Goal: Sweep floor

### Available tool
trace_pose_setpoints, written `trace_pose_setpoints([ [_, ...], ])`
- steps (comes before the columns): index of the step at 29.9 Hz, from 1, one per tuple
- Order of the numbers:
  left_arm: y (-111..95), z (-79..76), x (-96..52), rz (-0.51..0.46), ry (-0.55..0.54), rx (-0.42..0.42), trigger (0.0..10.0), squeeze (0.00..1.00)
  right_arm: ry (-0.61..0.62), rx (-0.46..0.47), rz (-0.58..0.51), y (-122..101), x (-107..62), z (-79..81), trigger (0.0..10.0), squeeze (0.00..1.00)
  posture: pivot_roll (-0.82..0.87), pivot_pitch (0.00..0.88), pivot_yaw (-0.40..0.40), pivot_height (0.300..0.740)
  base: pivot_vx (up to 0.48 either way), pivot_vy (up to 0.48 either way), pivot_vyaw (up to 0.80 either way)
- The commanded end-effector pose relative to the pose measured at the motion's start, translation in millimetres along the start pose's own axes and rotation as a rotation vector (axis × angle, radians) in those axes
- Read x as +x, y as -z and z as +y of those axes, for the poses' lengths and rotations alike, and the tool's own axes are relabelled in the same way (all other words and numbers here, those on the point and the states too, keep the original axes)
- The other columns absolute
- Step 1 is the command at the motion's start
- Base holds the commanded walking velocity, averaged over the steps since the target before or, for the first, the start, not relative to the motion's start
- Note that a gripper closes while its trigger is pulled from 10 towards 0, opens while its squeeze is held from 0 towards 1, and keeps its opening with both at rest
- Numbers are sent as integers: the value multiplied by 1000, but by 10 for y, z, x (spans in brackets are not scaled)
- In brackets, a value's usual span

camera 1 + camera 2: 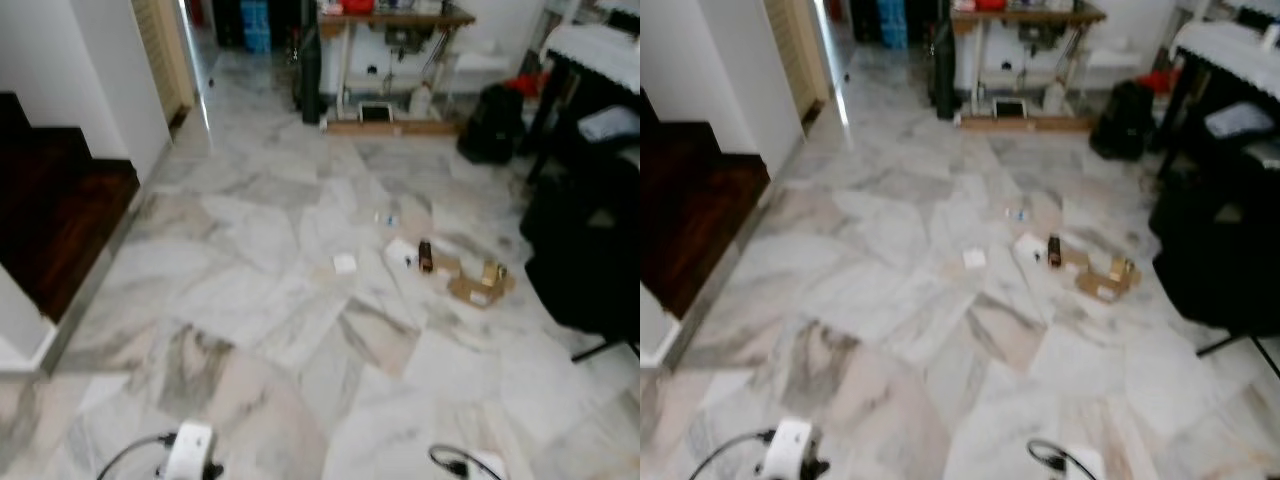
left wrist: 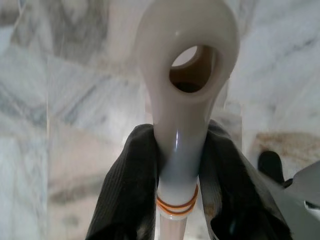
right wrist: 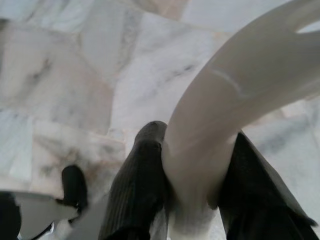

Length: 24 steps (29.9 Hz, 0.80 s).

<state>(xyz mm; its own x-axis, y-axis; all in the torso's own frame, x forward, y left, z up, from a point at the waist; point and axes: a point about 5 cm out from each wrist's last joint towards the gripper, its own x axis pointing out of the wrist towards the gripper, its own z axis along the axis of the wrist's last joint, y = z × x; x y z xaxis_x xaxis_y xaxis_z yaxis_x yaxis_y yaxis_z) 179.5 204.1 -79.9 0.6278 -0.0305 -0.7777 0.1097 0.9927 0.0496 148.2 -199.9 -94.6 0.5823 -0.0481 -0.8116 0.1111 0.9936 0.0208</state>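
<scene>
Marble floor point(image 1: 250, 300) — litter: paper scraps point(image 1: 345, 263), small bottle point(image 1: 425, 255), cardboard pieces point(image 1: 480, 285) at 1 o'clock. Left gripper point(image 2: 180, 165) clamps white broom handle point(image 2: 182, 100); right gripper point(image 3: 192, 175) clamps white curved handle point(image 3: 240, 90).

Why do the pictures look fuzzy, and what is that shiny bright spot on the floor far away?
Left eye view: soft all over, so the small scraps of litter are smudgy; the bright streak is light glaring off the polished marble floor. Left wrist view: the glossy cream plastic handle between the black fingers is fairly sharp, floor behind blurred. Right wrist view: similar.
</scene>
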Motion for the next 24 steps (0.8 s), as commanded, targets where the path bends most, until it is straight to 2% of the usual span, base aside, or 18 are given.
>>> trace_pose_setpoints([
  [1,-98,-52,29,-34,12,4,10000,0,27,20,-1,19,-18,-85,10000,0,-117,0,-30,740,401,0,0],
  [17,-184,18,41,-42,2,7,10000,0,51,40,-24,-60,-3,-122,10000,0,-150,0,1,740,400,0,0],
  [24,-254,86,45,-56,-17,6,10000,0,47,60,-42,-97,6,-104,10000,0,-104,0,13,740,396,0,0],
])
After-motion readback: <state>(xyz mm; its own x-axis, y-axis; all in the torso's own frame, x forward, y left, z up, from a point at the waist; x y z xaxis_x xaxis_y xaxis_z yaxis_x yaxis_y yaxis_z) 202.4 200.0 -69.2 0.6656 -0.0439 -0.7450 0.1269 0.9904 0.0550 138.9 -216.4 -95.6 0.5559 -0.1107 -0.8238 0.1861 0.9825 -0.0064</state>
